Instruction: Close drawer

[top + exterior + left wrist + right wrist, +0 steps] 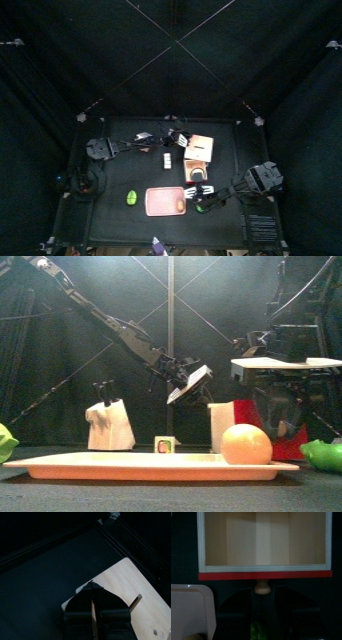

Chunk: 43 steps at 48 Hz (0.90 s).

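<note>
The drawer is a tan-orange wooden unit at the table's middle right. In the right wrist view its tray stands pulled out, showing a pale empty inside, a white rim, a red front and a small round knob. My right gripper sits just in front of that knob, dark and hard to make out. My left gripper is shut, with its tip on the edge of the unit's pale wooden top. It reaches in from the left.
A flat salmon-pink square lies at the table's front, with an orange egg-shaped thing on it. Green things lie to its left and right. A small cube and a white object stand behind.
</note>
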### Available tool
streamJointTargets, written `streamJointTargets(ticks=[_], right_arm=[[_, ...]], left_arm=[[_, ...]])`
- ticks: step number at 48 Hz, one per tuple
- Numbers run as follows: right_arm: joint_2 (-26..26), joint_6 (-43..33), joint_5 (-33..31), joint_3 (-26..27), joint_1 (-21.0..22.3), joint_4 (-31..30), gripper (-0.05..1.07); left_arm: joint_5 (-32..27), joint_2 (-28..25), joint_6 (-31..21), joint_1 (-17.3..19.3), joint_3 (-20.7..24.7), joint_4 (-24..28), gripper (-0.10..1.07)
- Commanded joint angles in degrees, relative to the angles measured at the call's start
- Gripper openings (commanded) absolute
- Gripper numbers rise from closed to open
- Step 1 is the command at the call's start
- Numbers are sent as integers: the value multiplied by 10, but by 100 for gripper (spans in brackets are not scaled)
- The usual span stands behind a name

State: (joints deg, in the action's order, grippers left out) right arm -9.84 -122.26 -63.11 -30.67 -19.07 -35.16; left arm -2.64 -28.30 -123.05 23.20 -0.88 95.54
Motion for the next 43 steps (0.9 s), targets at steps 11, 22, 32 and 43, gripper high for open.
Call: streamJointTargets(ticks=[11, 22, 32, 43], right_arm=[[-6, -89, -22, 11, -1, -17, 34], [1, -149, -27, -1, -10, -31, 34], [-3, -149, -26, 6, -6, -46, 34], [4, -148, -27, 18, 0, -83, 34]], left_arm=[[2, 7, 1, -1, -5, -1, 29], [3, 7, 1, -1, -6, -1, 29], [3, 7, 1, -1, -5, -1, 29], [3, 8, 1, -1, -5, -1, 29]])
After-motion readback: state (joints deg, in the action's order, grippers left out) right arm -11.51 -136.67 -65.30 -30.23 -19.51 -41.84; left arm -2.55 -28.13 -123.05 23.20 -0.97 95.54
